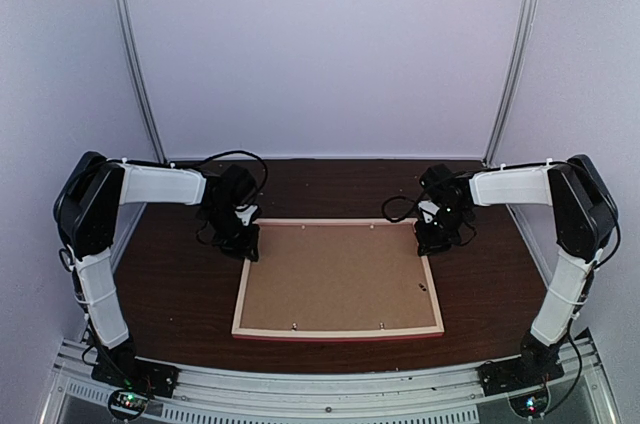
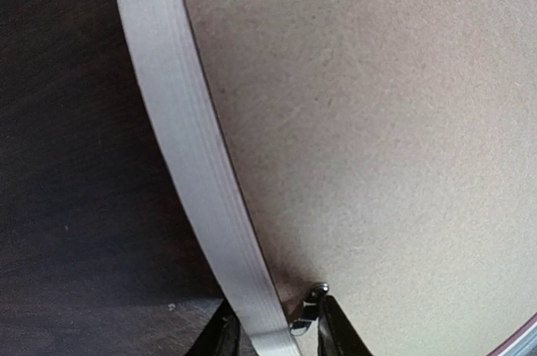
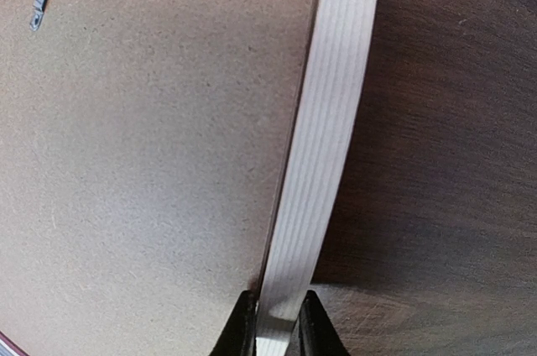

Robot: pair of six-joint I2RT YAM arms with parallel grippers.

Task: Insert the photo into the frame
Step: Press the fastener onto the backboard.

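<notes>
You had the frame lying back-up on the table, with the brown backing board seated inside its pale wood rim. The photo showed in no view (if it was in, it lay under that board, and I could not tell). By my reading the loading looked done or nearly so, with the metal tabs perhaps left to press. Your right gripper was pinched on the rim near the far right corner. Your left gripper straddled the rim near the far left corner, narrowly parted, and I could not tell whether it gripped.
</notes>
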